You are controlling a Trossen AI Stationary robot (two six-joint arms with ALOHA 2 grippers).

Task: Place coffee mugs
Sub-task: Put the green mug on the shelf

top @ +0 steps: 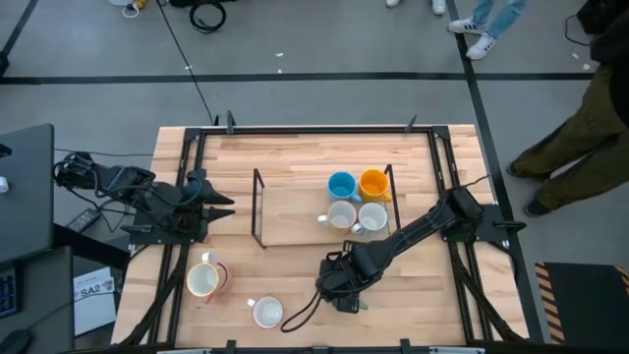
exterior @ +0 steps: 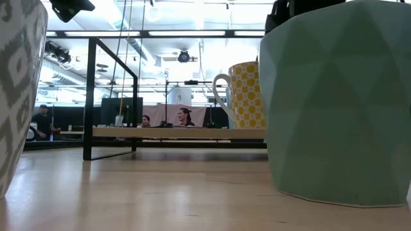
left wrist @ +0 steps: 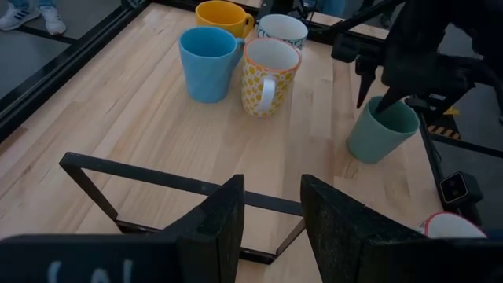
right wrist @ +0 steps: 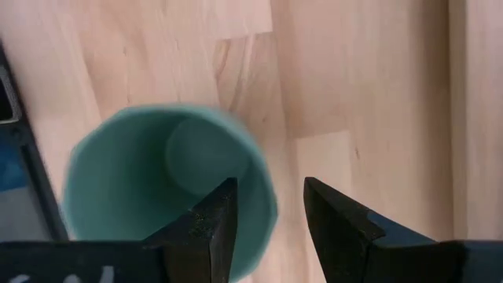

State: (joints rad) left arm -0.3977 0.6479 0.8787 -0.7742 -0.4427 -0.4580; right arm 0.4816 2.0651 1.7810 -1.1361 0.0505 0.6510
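Note:
A teal-green mug (right wrist: 157,181) stands upright on its base on the table near the front edge; it also shows in the left wrist view (left wrist: 383,130) and the low view (exterior: 334,102). My right gripper (right wrist: 271,220) is open and points down over it, with one finger inside the mug and one outside its rim (right wrist: 267,206). Blue (top: 341,185), orange (top: 373,183), yellow-dotted (top: 341,214) and white (top: 372,217) mugs stand together on the wooden board. A pink mug (top: 204,279) and a white mug (top: 267,313) stand at the front left. My left gripper (left wrist: 271,228) is open and empty at the table's left.
A black metal frame (top: 257,206) stands upright at the left end of the wooden board. The table's black rails (top: 187,167) run along its edges. A cable (top: 300,317) loops by the white mug. People stand beyond the table's far right corner.

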